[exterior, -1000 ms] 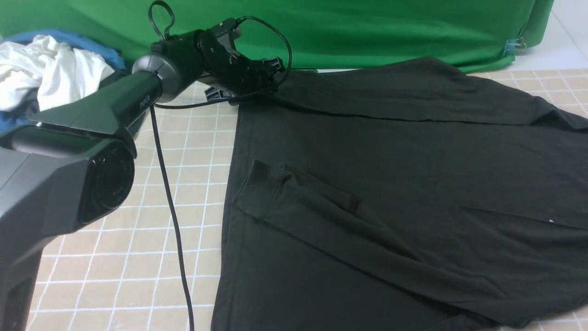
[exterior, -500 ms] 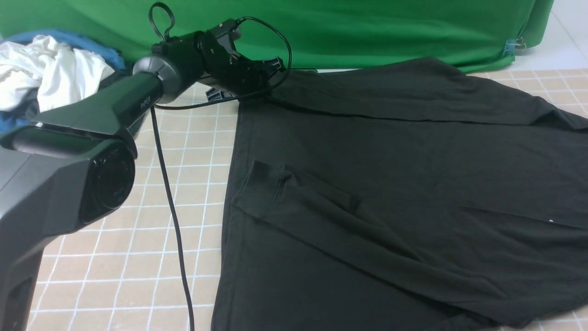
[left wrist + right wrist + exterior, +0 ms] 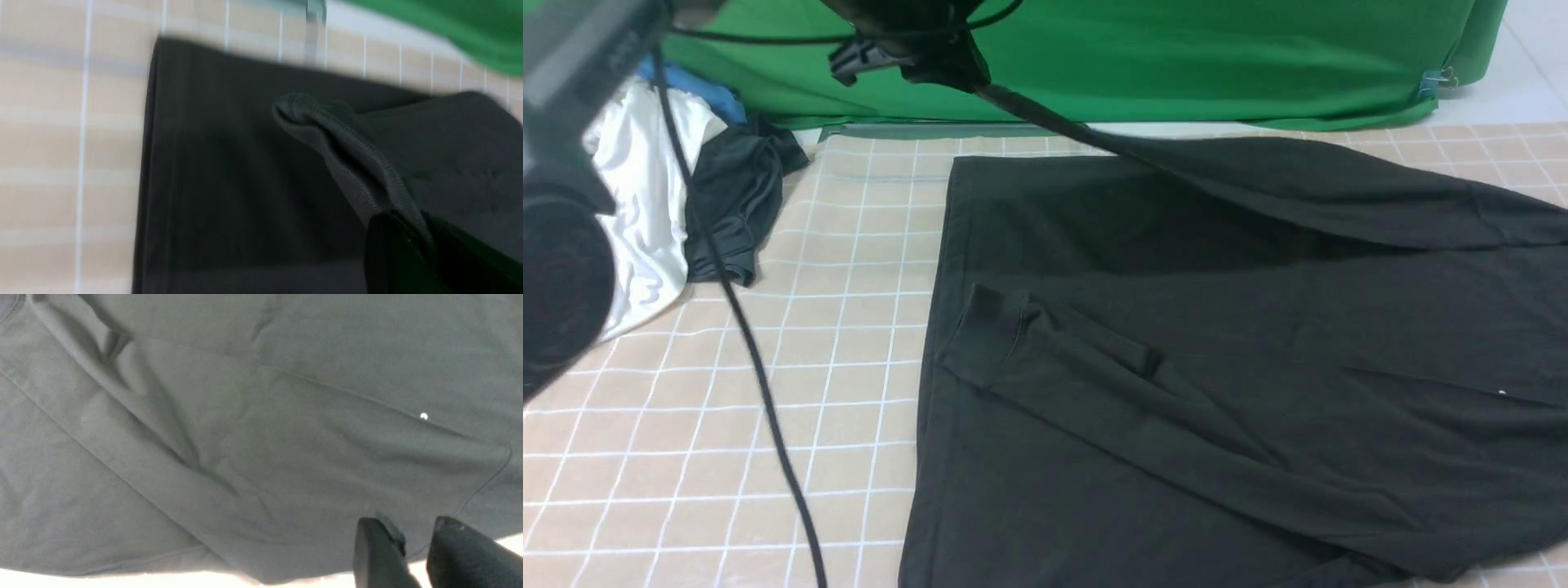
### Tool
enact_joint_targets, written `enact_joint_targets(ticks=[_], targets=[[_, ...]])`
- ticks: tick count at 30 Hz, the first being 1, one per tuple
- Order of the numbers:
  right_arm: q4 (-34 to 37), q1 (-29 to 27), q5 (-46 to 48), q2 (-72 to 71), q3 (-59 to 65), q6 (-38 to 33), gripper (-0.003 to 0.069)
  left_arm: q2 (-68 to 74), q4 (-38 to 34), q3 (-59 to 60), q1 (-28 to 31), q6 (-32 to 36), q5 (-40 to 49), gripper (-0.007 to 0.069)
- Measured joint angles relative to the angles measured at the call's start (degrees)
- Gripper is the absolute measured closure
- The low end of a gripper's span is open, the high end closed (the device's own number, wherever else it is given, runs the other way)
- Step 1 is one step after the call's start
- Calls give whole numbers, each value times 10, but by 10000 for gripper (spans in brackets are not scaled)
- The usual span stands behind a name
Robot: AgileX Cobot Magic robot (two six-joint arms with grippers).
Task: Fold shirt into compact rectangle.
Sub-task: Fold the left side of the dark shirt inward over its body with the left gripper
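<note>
Step in hand: folding the far side inward. Large black long-sleeved knit T-shirt (image 3: pixel 1217 367) lies spread on the beige grid-lined table cover (image 3: pixel 727 392), one sleeve laid across the body. Left gripper (image 3: pixel 423 234) is clamped on a ribbed edge and held high over the far side, fabric taut below it. Right gripper (image 3: pixel 416 543) is over the near edge, jaws apart, nothing between. Next, likely: carry the lifted edge toward the middle and lay it flat without dragging the body

No legible text, white speck (image 3: pixel 1502 393) on shirt (image 3: pixel 1217 351) too small to read
</note>
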Motion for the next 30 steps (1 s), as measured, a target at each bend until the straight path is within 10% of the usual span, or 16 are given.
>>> enact_joint_targets(ticks=[20, 30], targets=[[-2, 0, -30, 0, 0, -3, 442, -139, 37, 424, -66, -45, 24, 602], [-2, 0, -37, 0, 0, 1, 442, -124, 110, 449, -66, -59, -59, 493]])
